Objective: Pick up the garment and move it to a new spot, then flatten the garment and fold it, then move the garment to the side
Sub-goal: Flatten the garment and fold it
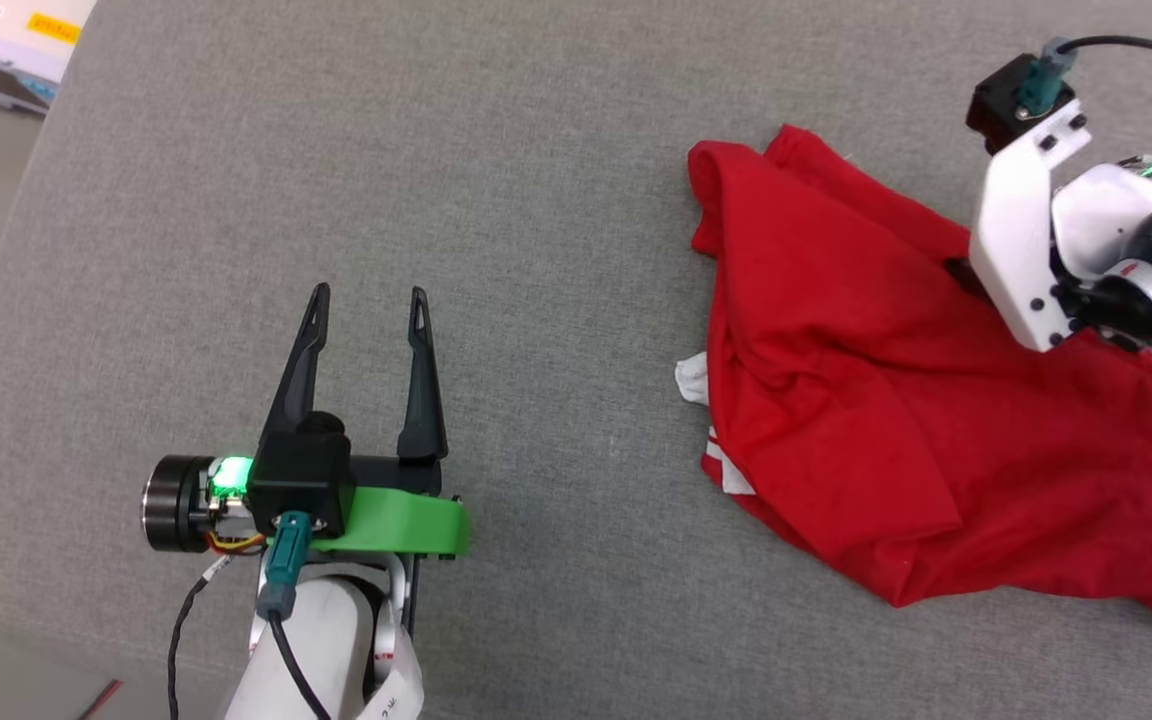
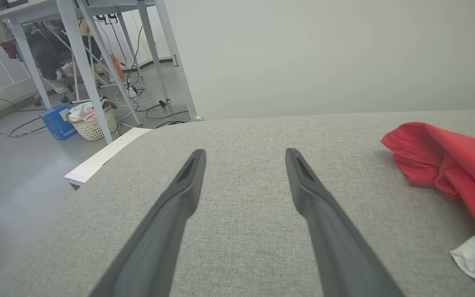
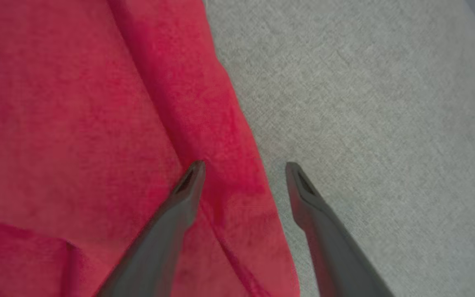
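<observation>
Lying crumpled on the right part of the grey fabric-covered desk [image 1: 496,180], the red jersey [image 1: 886,420] shows a bit of white sleeve [image 1: 693,378] at its left edge. Left pincer [image 1: 370,292] hangs over bare fabric, well apart from the jersey, fingers spread wide, gripping nothing. In the right wrist view the right pincer [image 3: 244,163] is also spread wide and straddles the jersey's edge, one finger over red cloth [image 3: 76,123] and the other over grey fabric. Can't tell if it touches. Nothing gripped. Beyond the desk, a basket [image 2: 93,123] and a blue box [image 2: 58,121] sit on the floor.
</observation>
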Robot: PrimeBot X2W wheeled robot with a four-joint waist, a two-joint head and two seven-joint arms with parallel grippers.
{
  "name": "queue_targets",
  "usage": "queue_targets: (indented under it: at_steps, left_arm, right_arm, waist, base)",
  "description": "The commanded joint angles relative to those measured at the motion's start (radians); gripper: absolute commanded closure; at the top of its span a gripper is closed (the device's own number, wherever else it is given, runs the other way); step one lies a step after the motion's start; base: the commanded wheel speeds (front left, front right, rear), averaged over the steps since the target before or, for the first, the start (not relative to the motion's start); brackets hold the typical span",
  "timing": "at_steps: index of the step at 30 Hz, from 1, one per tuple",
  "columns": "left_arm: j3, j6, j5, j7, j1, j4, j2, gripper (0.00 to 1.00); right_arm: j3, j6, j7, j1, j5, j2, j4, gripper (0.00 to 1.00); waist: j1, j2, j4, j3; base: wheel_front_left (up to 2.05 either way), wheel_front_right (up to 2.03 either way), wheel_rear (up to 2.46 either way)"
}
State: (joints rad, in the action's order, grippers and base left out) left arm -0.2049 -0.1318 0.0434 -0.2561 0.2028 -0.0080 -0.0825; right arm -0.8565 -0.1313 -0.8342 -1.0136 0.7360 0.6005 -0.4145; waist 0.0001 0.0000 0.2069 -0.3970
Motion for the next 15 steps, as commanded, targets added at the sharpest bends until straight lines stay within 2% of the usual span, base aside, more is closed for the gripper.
queue_targets:
  at_steps: [1,8,9,10,15]
  left_arm:
    - [0.000,0.003,-0.002,-0.006,0.022,-0.001,0.009,0.00]
    - [0.005,0.006,-0.004,-0.006,0.031,0.007,0.017,0.00]
    - [0.005,0.006,-0.004,-0.006,0.032,0.009,0.018,0.00]
    - [0.006,0.006,-0.005,-0.006,0.032,0.010,0.019,0.00]
    - [0.016,0.009,-0.011,-0.006,0.022,0.019,0.020,0.00]
  right_arm:
    - [-0.035,0.001,0.013,-0.017,0.005,-0.011,-0.025,0.00]
    - [-0.225,0.001,0.026,0.010,0.035,-0.009,-0.111,0.00]
    - [-0.243,0.001,0.041,0.010,0.050,-0.007,-0.109,0.27]
    - [-0.251,0.001,0.063,0.008,0.062,-0.008,-0.103,1.00]
    - [-0.243,0.001,0.275,-0.050,0.082,0.015,-0.062,1.00]
  waist:
    - [-0.0001,0.0000,0.026,-0.035]
    - [-0.0001,0.0000,0.026,-0.044]
    - [-0.0001,0.0000,0.024,-0.042]
    - [-0.0001,0.0000,0.022,-0.039]
    - [-0.0001,0.0000,0.006,0.000]
  base:
    - [0.00,0.00,0.00]
    - [0.00,0.00,0.00]
    - [0.00,0.00,0.00]
    - [0.00,0.00,0.00]
    - [0.00,0.00,0.00]
